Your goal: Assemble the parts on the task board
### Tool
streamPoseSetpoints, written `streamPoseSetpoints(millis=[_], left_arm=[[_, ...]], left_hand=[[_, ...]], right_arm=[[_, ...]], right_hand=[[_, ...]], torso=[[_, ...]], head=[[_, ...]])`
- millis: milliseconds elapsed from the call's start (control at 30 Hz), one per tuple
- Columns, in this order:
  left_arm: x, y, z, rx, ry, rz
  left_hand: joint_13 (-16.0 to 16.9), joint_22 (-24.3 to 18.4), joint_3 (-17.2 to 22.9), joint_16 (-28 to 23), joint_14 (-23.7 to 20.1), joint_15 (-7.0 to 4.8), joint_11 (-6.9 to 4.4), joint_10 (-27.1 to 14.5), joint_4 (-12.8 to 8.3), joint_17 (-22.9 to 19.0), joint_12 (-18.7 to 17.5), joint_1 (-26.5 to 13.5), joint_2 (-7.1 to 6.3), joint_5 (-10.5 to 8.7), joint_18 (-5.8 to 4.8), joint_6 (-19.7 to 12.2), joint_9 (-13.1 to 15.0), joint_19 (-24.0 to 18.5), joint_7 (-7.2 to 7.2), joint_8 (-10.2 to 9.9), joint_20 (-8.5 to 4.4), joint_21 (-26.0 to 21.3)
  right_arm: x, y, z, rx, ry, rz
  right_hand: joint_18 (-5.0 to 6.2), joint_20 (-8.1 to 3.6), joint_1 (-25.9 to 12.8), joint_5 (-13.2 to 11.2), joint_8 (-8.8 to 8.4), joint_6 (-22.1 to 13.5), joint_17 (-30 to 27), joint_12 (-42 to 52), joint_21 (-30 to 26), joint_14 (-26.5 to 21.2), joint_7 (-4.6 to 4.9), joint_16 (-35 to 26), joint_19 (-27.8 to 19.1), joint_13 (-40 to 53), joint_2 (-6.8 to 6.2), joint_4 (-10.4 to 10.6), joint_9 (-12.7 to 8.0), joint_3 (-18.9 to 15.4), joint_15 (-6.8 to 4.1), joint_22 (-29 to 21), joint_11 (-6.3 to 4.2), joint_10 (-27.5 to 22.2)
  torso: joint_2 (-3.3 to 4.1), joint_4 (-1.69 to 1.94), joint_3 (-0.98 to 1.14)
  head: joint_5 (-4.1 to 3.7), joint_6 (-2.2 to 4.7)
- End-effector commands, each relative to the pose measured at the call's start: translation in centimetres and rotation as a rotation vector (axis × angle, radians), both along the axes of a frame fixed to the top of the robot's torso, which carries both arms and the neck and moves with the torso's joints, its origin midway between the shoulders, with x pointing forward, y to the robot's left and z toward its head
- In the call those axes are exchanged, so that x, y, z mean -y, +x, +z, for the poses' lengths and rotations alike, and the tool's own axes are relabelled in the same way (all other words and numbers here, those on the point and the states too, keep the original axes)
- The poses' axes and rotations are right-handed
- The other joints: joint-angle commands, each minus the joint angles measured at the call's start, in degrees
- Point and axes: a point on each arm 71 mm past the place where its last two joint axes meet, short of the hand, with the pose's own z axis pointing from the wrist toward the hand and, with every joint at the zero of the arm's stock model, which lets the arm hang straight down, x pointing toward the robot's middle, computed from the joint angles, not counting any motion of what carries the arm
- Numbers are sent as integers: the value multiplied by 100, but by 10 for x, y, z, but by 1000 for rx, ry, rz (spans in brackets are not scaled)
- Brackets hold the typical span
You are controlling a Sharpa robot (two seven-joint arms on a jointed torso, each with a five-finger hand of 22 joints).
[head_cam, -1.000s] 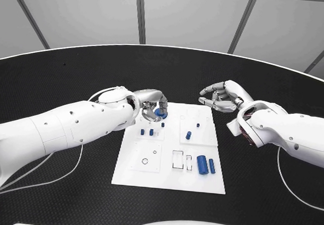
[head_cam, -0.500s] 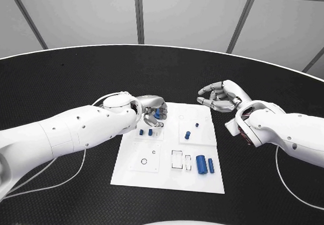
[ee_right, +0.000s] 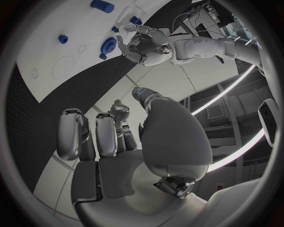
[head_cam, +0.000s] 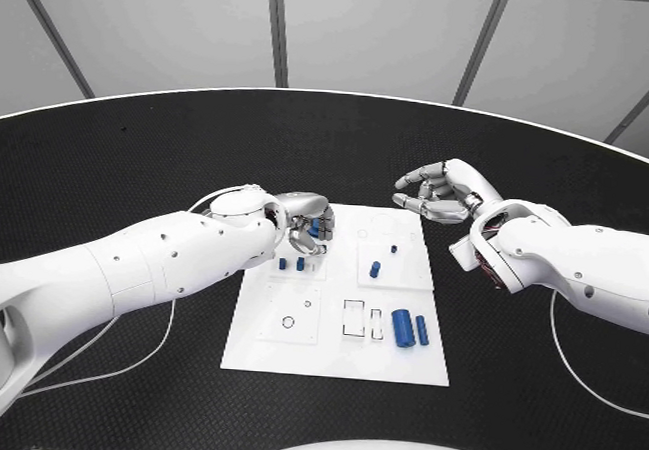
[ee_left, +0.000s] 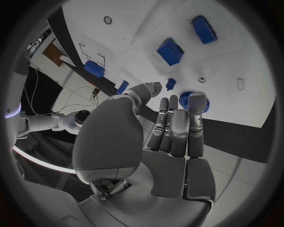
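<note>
Near parts: two blue cylinders [head_cam: 411, 328] lie on the task board [head_cam: 339, 361], well nearer than either robot hand.
Left robot hand [head_cam: 304, 227]: reaches for a round blue part [head_cam: 313, 227] on the board's far left area.
Advice: close the fingers around it, then lift.
Right robot hand [head_cam: 439, 193]: curled, holding nothing, above the tabletop [head_cam: 154, 158] beyond the board.

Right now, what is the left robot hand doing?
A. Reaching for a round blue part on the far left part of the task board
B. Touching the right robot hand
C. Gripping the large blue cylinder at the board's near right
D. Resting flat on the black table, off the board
A: the left robot hand is reaching for a round blue part on the far left of the task board; the left wrist view shows a fingertip on it.
</note>
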Motion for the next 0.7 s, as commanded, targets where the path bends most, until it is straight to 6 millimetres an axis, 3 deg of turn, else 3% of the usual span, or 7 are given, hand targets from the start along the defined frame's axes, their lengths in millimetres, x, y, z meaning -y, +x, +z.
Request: streamPoseSetpoints(millis=[33,700], left_arm=[[1,1,-1,-2,4,3],[2,8,-9,-6,40,21]], left_hand=[[-11,19,15,35,52,0,17,38,-36,-1,-34,-20,31,-38,-108,37,7,58,-12,-48,-6,25],[-48,173,45,98,115,4,25,51,-64,90,-103,-1,76,-82,-138,59,11,147,-5,-89,-6,147]], right_arm=[[0,0,0,0,0,1],[-3,-1,0,-1,3,7]], right_hand=[[75,17,51,26,39,9,-3,-21,-17,202,-17,-38,-36,-5,-27,0,9,49,-53,-5,-5,-33],[74,15,48,26,42,6,-4,-56,-19,204,-17,-43,-32,-40,-28,3,11,53,-54,-3,-6,-40]], torso=[[6,-5,-4],[-6,2,2]], head=[[-7,-1],[-31,-23]])
